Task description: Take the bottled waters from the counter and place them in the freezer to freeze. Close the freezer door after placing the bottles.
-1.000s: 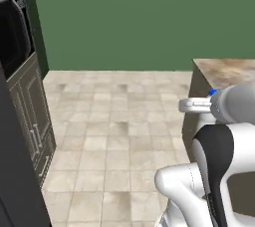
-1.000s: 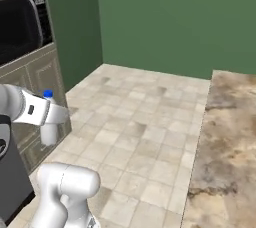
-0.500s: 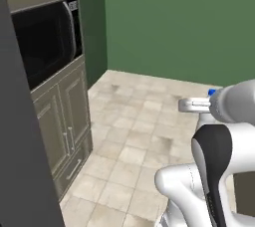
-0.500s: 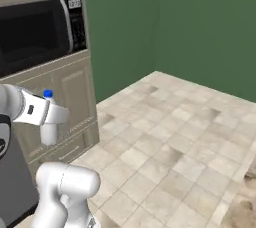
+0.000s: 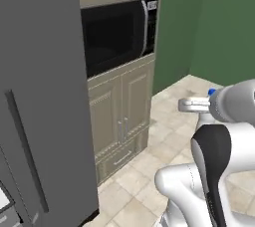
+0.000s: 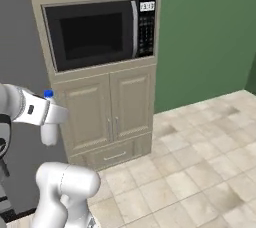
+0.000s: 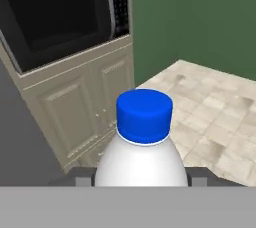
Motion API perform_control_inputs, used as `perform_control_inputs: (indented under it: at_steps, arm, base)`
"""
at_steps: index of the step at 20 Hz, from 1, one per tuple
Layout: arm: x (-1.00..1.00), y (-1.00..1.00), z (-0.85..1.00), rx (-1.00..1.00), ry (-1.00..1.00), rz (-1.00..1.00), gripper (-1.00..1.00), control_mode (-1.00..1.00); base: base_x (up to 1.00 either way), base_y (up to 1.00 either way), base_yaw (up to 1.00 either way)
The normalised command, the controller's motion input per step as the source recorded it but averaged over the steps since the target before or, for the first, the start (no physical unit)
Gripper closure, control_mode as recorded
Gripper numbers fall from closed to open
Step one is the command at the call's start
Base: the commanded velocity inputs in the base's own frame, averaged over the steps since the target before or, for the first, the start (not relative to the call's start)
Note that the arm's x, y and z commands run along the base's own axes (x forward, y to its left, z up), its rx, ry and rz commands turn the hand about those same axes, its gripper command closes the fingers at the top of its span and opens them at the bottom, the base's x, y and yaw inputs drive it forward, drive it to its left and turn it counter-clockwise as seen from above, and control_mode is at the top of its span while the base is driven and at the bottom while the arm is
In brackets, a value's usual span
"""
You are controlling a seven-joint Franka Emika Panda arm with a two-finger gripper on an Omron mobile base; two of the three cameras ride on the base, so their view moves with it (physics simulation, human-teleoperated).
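Microwave (image 6: 97,33) behind bottle (image 7: 143,144) (seemingly gripped)

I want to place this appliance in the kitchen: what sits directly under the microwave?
Under the microwave is a beige cabinet with two panelled doors and a drawer below them. All are shut, so what they hold is hidden.
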Motion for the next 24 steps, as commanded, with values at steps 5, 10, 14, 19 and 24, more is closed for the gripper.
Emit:
perform_control_inputs:
  at_steps: [5, 10, 14, 19, 24]
  arm:
    - [0.0, 0.0, 0.0, 0.0, 0.0, 0.0, 1.0, 1.0]
    - [0.0, 0.0, 0.0, 0.0, 0.0, 0.0, 1.0, 1.0]
    - [0.0, 0.0, 0.0, 0.0, 0.0, 0.0, 1.0, 1.0]
    - [0.0, 0.0, 0.0, 0.0, 0.0, 0.0, 1.0, 1.0]
    - [0.0, 0.0, 0.0, 0.0, 0.0, 0.0, 1.0, 1.0]
  base:
    - [0.0, -0.12, 0.78]
    - [-0.04, 0.02, 0.77]
    - [-0.11, 0.26, 0.59]
    - [-0.02, 0.53, 0.37]
    - [0.0, 0.59, 0.34]
